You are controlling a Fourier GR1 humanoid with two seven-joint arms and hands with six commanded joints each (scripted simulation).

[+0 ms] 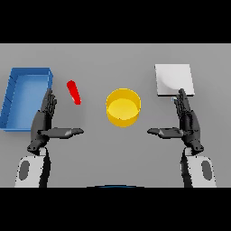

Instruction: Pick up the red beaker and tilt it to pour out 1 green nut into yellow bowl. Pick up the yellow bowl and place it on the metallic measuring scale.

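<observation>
Red beaker just beyond left hand's fingers.

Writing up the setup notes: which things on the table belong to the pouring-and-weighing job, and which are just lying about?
Job:
- small red beaker
- round yellow bowl
- flat pale metallic measuring scale

Lying about:
- rectangular blue tray, far left

No green nut is visible.

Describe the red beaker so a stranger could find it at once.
Start at the blue tray on the table's left side. Just right of it, between the tray and the yellow bowl at the centre, lies the beaker. It is the only red thing, small, narrow and slanted, beyond the left robot hand.
</observation>
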